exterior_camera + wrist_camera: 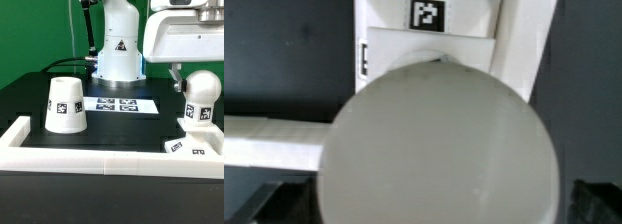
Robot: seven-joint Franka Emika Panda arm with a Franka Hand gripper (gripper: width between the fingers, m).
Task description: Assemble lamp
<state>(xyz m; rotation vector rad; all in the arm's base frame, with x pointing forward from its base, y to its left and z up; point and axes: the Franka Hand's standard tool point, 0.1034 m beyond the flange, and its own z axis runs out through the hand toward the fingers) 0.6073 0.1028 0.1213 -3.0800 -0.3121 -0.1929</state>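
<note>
The white tapered shade stands mouth-down on the black table at the exterior view's left. At the right, the rounded bulb piece stands upright over the small square base, close to the front rail. My gripper hangs at the bulb's top, open, with one finger showing beside it. In the wrist view the bulb fills the middle between my dark fingers, and the gripper touches nothing that I can see. The tagged base lies beyond it.
The marker board lies flat in the middle of the table. A raised white rail runs along the front and left edges. The arm's white pedestal stands at the back.
</note>
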